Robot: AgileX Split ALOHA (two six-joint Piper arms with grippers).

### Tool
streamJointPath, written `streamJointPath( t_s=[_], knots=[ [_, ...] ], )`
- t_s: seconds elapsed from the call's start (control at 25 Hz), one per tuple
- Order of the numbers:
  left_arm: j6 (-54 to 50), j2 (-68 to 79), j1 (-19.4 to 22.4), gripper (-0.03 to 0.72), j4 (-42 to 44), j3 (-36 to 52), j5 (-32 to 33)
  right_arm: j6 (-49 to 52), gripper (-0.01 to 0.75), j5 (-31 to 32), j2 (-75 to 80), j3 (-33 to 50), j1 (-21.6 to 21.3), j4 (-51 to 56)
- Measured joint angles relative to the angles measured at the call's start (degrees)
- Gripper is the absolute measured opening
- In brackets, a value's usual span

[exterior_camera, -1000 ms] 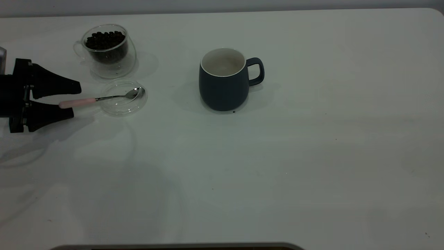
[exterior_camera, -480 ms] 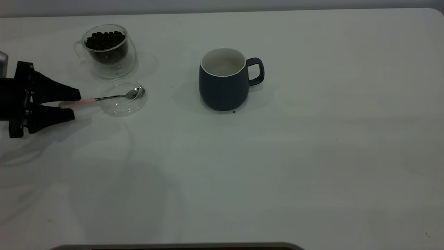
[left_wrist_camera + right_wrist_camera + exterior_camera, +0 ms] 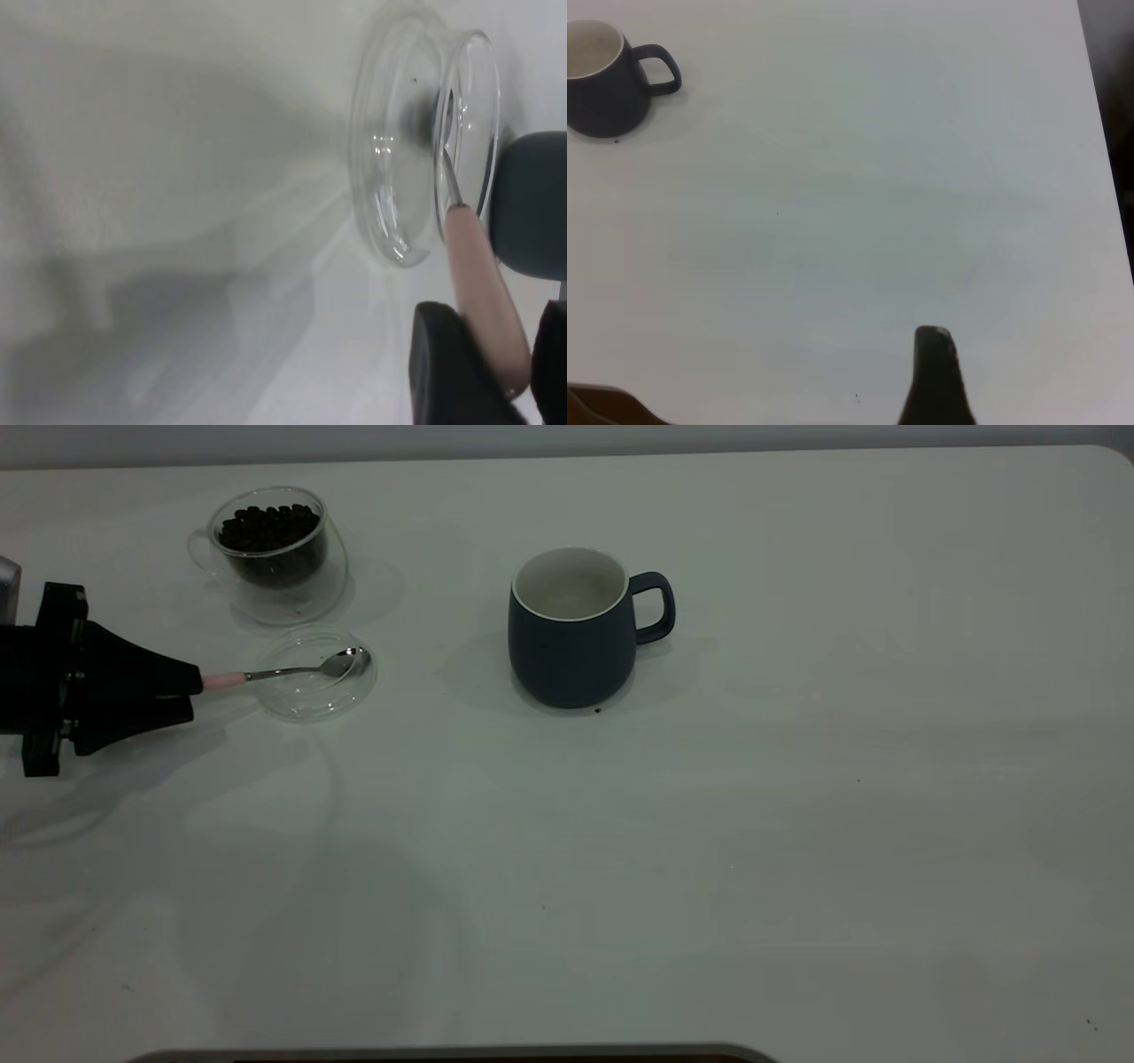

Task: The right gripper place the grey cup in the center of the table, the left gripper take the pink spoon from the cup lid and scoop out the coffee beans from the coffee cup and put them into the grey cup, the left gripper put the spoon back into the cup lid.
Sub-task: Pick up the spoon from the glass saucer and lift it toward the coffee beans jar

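- I can read no text, label, brand, number or sign in any view.
- The mug (image 3: 571, 646) shows a plain side to me.
- The glass cup (image 3: 275, 549) looks unmarked, though glare may hide faint print.

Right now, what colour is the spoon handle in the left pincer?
Pale pink; the spoon handle shows best in the left wrist view.

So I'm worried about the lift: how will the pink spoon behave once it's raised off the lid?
The spoon looks stiff and light, so it likely won't sag. The left end effector is still closing on only the handle's far end, so the bowl may droop or pivot. The handle looks smooth and rounded and could slip. The glass lid might shift if nudged.
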Motion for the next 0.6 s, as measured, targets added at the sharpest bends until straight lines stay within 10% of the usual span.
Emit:
streamJointPath(
  t_s=[0.6],
  knots=[
    [0.1,0.0,0.0,0.131,0.1,0.0,1.9,0.0,0.591,0.0,0.0,0.0,0.0,0.0]
  ],
)
